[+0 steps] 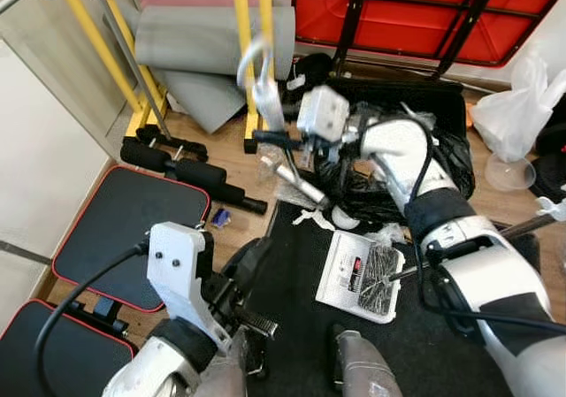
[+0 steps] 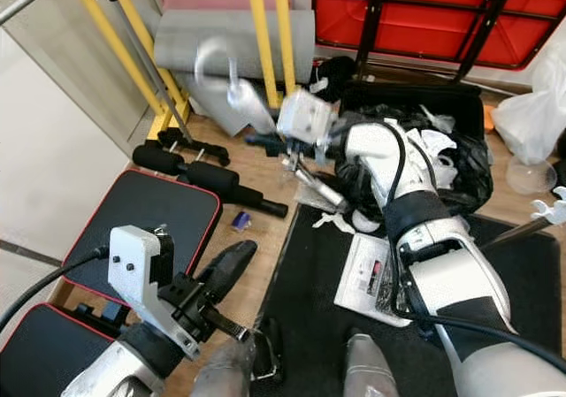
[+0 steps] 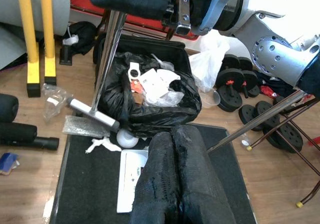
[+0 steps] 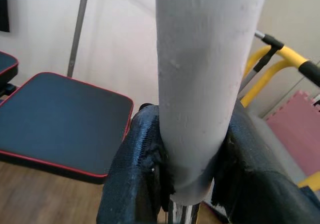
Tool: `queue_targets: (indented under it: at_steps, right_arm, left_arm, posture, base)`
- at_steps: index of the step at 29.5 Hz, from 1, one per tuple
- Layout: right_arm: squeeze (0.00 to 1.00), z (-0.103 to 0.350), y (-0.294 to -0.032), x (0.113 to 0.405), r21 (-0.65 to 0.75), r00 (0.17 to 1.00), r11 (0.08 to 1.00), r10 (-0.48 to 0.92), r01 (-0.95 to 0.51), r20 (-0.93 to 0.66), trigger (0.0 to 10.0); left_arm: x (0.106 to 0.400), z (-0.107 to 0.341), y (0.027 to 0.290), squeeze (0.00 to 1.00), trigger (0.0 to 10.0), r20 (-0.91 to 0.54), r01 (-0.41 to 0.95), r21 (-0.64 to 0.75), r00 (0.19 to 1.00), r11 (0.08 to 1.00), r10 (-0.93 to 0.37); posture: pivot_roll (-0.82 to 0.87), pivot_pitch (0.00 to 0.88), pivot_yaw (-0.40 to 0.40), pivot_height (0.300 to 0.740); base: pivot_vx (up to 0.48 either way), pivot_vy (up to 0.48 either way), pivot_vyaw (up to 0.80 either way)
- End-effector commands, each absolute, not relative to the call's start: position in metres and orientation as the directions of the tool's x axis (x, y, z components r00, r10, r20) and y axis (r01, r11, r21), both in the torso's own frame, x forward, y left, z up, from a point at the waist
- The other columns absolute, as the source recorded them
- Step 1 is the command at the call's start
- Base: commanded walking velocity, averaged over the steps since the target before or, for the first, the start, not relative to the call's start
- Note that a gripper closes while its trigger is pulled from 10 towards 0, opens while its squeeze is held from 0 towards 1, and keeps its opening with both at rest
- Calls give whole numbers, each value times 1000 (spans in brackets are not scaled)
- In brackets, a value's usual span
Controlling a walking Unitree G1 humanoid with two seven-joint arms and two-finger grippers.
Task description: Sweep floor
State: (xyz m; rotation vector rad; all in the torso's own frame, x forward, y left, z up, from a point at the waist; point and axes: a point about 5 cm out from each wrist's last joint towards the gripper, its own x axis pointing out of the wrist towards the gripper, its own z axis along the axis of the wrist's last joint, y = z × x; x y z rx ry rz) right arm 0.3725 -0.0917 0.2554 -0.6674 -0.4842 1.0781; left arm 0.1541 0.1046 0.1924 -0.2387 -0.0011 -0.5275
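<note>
From the head views, your right tool [image 1: 265, 136] grips the broom handle [image 1: 263, 87] above the wooden floor [image 1: 232, 154], just beside the black rubbish bag [image 1: 442, 163]. In the left wrist view, your left tool [image 3: 172, 149] has its fingers pressed together, empty, over the black mat [image 3: 80, 184] near that bag. In the right wrist view, the fingers [image 4: 135, 164] clamp the grey handle.

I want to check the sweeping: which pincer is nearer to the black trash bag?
Right. The right pincer grips the broom handle beside the black trash bag; the left pincer hangs lower, over the black mat.
</note>
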Motion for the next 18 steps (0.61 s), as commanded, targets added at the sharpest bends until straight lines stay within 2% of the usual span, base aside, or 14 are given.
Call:
queue_targets:
  at_steps: [1, 5, 7, 12, 14, 17, 18]
  right_arm:
    - [0, 277, -86, 369, -760, 361, 330, 923, -559, 134, 10000]
    - [0, 279, -85, 369, -761, 357, 333, 923, -557, 143, 10000]
    - [0, 268, -82, 368, -746, 329, 287, 939, -600, 97, 10000]
    - [0, 254, -78, 367, -730, 312, 264, 947, -630, 74, 10000]
    - [0, 231, -76, 365, -720, 307, 213, 952, -661, 0, 10000]
    - [0, 223, -75, 364, -716, 304, 191, 952, -672, -31, 10000]
    - [0, 217, -76, 362, -701, 278, 153, 958, -696, -67, 10000]
  left_arm:
    - [148, 192, 107, 0, 10000, 37, 483, -231, 872, 845, -489]
    - [146, 193, 108, 0, 10000, 34, 483, -231, 871, 844, -489]
    - [144, 194, 108, 0, 10000, 30, 485, -232, 870, 843, -492]
    - [142, 194, 109, 0, 10000, 31, 487, -235, 869, 841, -494]
    - [141, 194, 110, 0, 10000, 34, 488, -239, 868, 839, -495]
    - [141, 194, 110, 0, 10000, 34, 489, -241, 868, 839, -496]
    - [140, 194, 110, 0, 10000, 34, 489, -242, 867, 838, -497]
  posture:
    - [104, 374, 27, 740]
    - [108, 379, 32, 740]
    - [115, 385, 33, 740]
    - [115, 398, 39, 740]
    - [125, 408, 44, 740]
    - [127, 408, 44, 740]
    - [126, 411, 46, 740]
  base:
    - [0, 0, 0]
    - [0, 0, 0]
    - [0, 0, 0]
    - [0, 0, 0]
    - [0, 0, 0]
    - [0, 0, 0]
    - [0, 0, 0]
